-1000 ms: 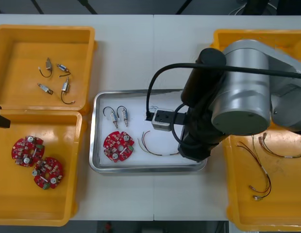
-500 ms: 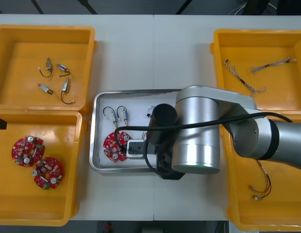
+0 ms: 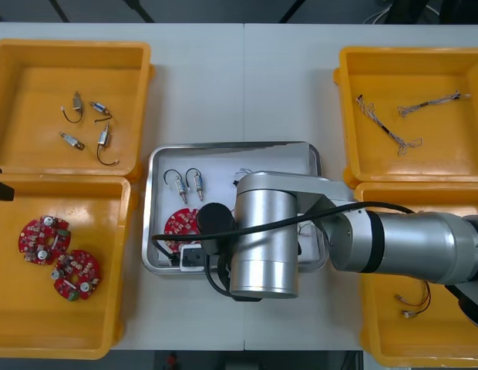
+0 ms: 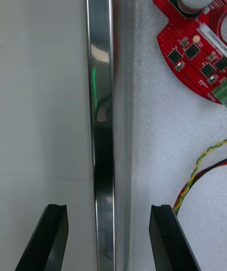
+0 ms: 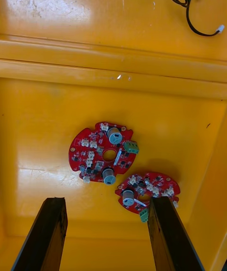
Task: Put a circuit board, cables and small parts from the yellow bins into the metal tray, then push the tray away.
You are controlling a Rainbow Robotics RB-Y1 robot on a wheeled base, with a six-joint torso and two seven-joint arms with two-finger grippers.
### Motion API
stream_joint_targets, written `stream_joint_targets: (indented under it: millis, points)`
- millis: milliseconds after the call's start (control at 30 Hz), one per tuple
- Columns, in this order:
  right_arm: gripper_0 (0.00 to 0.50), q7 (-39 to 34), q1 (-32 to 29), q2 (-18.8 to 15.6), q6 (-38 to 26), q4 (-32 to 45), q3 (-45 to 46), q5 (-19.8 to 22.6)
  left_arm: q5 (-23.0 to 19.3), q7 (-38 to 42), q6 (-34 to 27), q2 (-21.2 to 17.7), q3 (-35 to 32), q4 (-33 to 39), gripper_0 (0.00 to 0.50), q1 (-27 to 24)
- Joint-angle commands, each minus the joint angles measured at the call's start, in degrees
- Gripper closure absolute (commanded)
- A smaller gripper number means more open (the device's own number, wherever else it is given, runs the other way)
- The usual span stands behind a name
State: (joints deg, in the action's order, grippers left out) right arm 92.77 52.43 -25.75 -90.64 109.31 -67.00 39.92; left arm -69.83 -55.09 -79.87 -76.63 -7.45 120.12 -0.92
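Observation:
The metal tray (image 3: 233, 148), white inside, sits at the table's middle. It holds a red circuit board (image 3: 180, 222), two small metal parts (image 3: 186, 183) and a red and yellow cable (image 4: 196, 181). My right arm (image 3: 262, 239) lies across the tray's front half and hides the gripper beneath it. In the right wrist view my right gripper (image 4: 108, 212) is open astride the tray's shiny rim (image 4: 103, 110), with one finger over the table and the other over the white inside, near the board (image 4: 198, 39). My left gripper (image 5: 106, 202) hangs open over the front left bin.
Two circuit boards (image 3: 45, 237) (image 3: 75, 274) lie in the front left yellow bin (image 3: 108, 339). Several small metal parts (image 3: 89, 123) are in the back left bin. Cables lie in the back right bin (image 3: 385, 127) and the front right bin (image 3: 412, 301).
My right arm has swung left and forward across the tray, from its right side to its front left edge. The back right bin's cables are uncovered. The left arm has stayed put.

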Motion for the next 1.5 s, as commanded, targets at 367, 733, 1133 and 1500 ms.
stream_joint_targets:
  millis: [367, 733, 1133, 1500]
  points:
    - [0.0, -2.24, -1.9, 2.63, 1.44, -0.06, -0.77, -4.06, 0.66, -2.22, -0.02, -2.56, -1.34, 1.17, 0.0, 0.83]
    - [0.0, -2.33, -4.01, 2.46, 1.44, -0.06, -0.77, -5.29, 0.66, -2.22, -0.02, -2.56, -1.34, 1.17, 0.0, 0.83]
    - [0.211, -1.98, -4.18, 2.46, 1.7, -1.38, -0.77, -5.02, 0.66, -2.22, -0.02, -2.56, -1.34, 1.17, 0.0, 0.83]
    - [0.5, -2.07, -4.18, 1.14, 1.7, -1.11, -0.68, -7.57, 0.66, -2.22, -0.02, -2.56, -1.34, 1.17, 0.0, 0.83]
